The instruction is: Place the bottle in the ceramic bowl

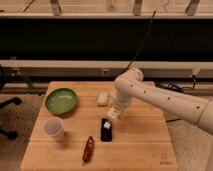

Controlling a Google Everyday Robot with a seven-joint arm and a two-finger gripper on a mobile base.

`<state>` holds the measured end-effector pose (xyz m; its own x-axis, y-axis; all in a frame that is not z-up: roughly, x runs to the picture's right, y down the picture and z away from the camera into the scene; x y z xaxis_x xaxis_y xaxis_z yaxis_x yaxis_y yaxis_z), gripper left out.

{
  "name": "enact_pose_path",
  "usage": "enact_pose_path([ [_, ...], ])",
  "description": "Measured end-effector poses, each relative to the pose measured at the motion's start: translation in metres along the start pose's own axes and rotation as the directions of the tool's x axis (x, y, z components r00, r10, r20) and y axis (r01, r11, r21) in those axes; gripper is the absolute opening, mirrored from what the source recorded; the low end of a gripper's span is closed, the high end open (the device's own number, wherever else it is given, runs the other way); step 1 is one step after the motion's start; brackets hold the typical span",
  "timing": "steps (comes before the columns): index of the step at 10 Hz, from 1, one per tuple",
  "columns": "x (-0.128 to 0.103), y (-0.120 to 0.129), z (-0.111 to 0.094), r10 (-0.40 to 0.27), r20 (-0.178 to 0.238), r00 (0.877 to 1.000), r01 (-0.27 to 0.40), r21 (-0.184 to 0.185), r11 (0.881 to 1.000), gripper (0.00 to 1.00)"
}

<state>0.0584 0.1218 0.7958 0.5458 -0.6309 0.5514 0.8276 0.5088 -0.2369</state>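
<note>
The green ceramic bowl [61, 100] sits at the back left of the wooden table [145, 140]. My gripper [114, 114] hangs over the table's middle, on the white arm reaching in from the right. It is shut on the small white bottle [108, 121], which tilts down and to the left with its cap lowest. The bottle is held above a black flat object [106, 134] and is well to the right of the bowl.
A translucent white cup [53, 128] stands in front of the bowl. A red-brown slender object [88, 148] lies near the front edge. A pale block [103, 98] lies behind the gripper. Cables and a dark rail run behind the table.
</note>
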Motion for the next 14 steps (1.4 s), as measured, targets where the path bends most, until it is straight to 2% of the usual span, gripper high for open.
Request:
enact_pose_path([
  [4, -0.020, -0.061, 0.000, -0.112, 0.000, 0.994, 0.112, -0.004, 0.994, 0.19],
  [5, -0.019, -0.070, 0.002, -0.129, -0.002, 0.992, 0.129, -0.014, 0.992, 0.19],
  [7, -0.011, -0.104, 0.011, -0.172, 0.004, 0.985, 0.173, -0.027, 0.985, 0.19],
  [10, 0.003, -0.130, 0.018, -0.203, 0.019, 0.979, 0.204, -0.040, 0.978, 0.19],
  [14, -0.008, -0.155, 0.013, -0.247, 0.031, 0.968, 0.248, -0.024, 0.968, 0.19],
])
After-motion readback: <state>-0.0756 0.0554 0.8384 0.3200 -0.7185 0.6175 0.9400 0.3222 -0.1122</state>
